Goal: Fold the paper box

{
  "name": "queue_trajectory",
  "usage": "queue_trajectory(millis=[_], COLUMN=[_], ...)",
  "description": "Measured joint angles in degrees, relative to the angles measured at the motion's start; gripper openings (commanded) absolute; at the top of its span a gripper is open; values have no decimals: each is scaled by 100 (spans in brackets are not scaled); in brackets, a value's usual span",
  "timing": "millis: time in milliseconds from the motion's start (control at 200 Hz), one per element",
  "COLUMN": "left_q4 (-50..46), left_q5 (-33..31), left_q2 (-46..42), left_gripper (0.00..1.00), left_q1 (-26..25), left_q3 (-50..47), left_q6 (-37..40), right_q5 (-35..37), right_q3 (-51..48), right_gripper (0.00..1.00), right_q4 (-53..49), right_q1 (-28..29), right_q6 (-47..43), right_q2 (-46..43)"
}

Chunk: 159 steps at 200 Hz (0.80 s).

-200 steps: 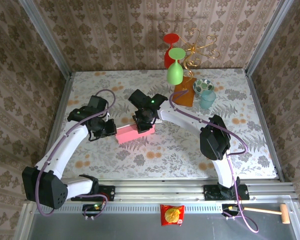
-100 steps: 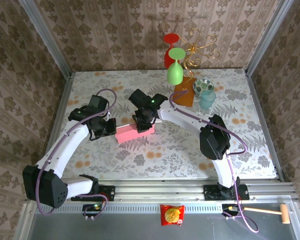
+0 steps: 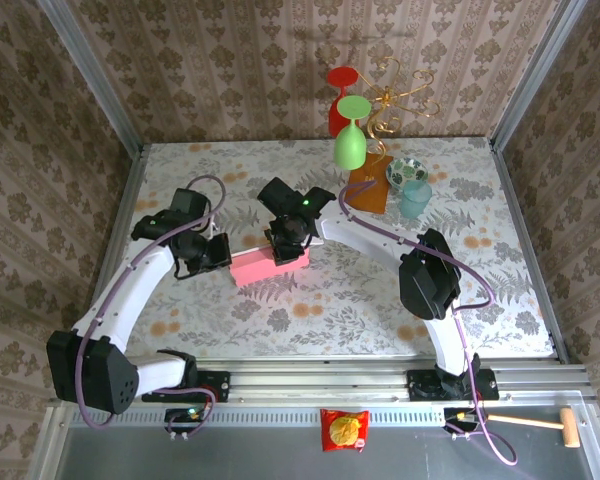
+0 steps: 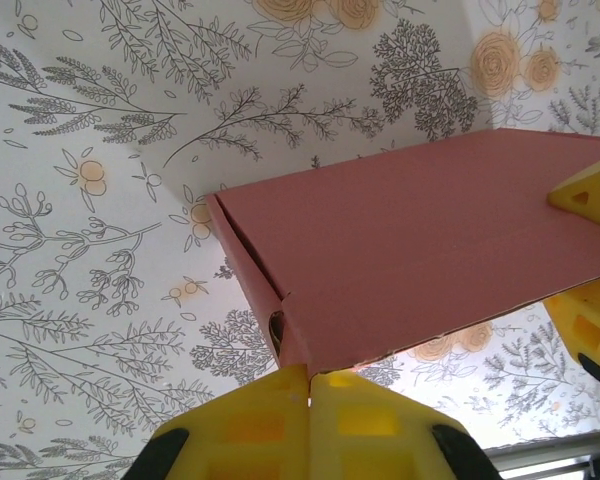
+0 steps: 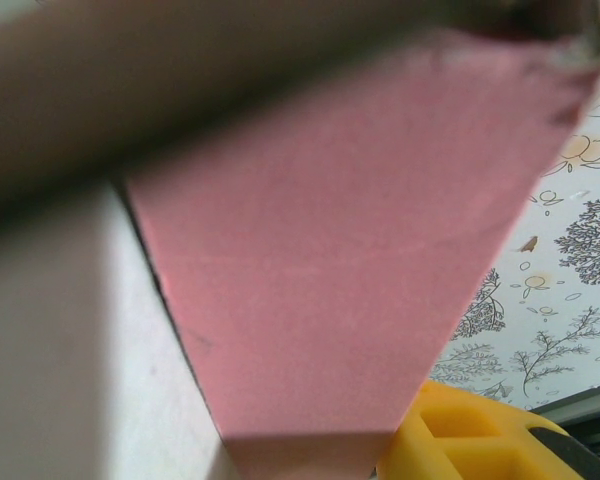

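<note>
We are stretching our left arm (image 3: 130,290) forward and bending our right arm (image 3: 380,238) across to meet it. Our left hand (image 3: 212,254) is pressing its fingers (image 4: 270,425) together, tips touching the box (image 4: 410,250) corner. Our right hand (image 3: 288,250) is clamping the box's other end between its fingers (image 4: 592,190).

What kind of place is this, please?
Probably a staged robot test cell, not a home: wallpapered panels in a metal frame, a floral table, and two arms bolted to a rail.
</note>
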Motion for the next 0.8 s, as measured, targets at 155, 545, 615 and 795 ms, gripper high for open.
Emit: queue_trajectory(millis=[155, 545, 615, 795], left_q4=[127, 348, 348, 339], left_q5=[162, 385, 400, 402], left_q2=[-11, -184, -184, -184], left_gripper=[0, 0, 0, 0], left_q1=[98, 271, 280, 310], left_q3=[-101, -328, -328, -330], left_q6=[-4, 2, 7, 138], right_q5=[0, -13, -22, -26], right_q3=[0, 11, 17, 39], right_gripper=[37, 37, 37, 37], right_q4=[28, 42, 39, 39], right_q1=[-4, -15, -22, -26], right_q6=[0, 0, 0, 0], right_q2=[11, 22, 24, 39])
